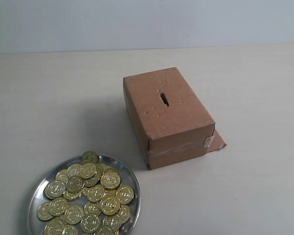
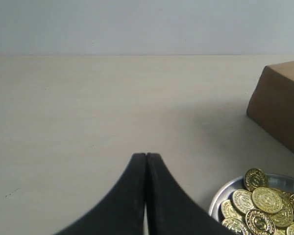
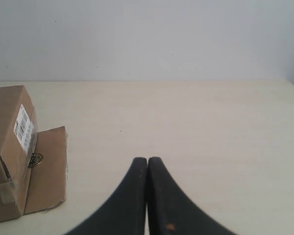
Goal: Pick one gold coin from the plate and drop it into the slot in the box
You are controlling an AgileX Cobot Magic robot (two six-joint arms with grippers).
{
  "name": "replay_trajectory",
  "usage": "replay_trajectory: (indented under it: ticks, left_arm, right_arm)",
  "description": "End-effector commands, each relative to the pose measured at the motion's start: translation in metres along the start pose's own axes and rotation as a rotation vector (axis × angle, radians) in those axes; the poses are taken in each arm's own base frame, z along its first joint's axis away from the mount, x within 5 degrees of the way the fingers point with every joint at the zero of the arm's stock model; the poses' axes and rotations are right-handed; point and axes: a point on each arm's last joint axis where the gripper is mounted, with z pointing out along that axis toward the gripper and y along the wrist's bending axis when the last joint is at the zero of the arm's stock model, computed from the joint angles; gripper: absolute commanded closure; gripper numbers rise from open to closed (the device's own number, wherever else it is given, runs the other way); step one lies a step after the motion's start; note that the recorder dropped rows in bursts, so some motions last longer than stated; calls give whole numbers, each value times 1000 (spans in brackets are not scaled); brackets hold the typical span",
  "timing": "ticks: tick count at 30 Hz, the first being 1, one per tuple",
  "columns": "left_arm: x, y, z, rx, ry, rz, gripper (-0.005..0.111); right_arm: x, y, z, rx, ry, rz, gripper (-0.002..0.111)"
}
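Note:
A shiny silver plate [image 1: 37, 192] at the front left holds several gold coins [image 1: 90, 191]. Behind it to the right stands the brown cardboard box [image 1: 179, 125], its dark ragged slot [image 1: 163, 98] in the middle of the top face. Neither gripper shows in the exterior view. In the left wrist view my left gripper [image 2: 146, 155] is shut with nothing in it, above bare table, with the plate [image 2: 220, 197], coins [image 2: 266, 199] and box [image 2: 281, 105] off to one side. The right gripper [image 3: 147, 159] is shut and empty, apart from the box [image 3: 10, 142].
A cardboard flap [image 1: 217, 141] sticks out at the box's base, also seen as the flap [image 3: 48, 171] in the right wrist view, where a coin-like object [image 3: 34, 159] leans at the box's foot. A pale wall [image 1: 147, 22] backs the light table [image 1: 63, 107].

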Motion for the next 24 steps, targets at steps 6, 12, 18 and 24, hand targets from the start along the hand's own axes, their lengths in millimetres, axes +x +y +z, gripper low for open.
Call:
replay_trajectory:
  ticks: [6, 12, 18, 24]
  left_arm:
    - [1, 0, 0, -3, -2, 4, 107]
    - [1, 1, 0, -8, -2, -39, 107]
    - [1, 3, 0, -15, 3, -48, 107]
    - [1, 3, 0, -20, 3, -66, 107]
  right_arm:
    - [1, 0, 0, 6, -7, -4, 108]
    - [1, 0, 0, 5, -7, -3, 108]
    - [1, 0, 0, 5, -7, -1, 108]
    - [1, 0, 0, 5, -7, -1, 108]
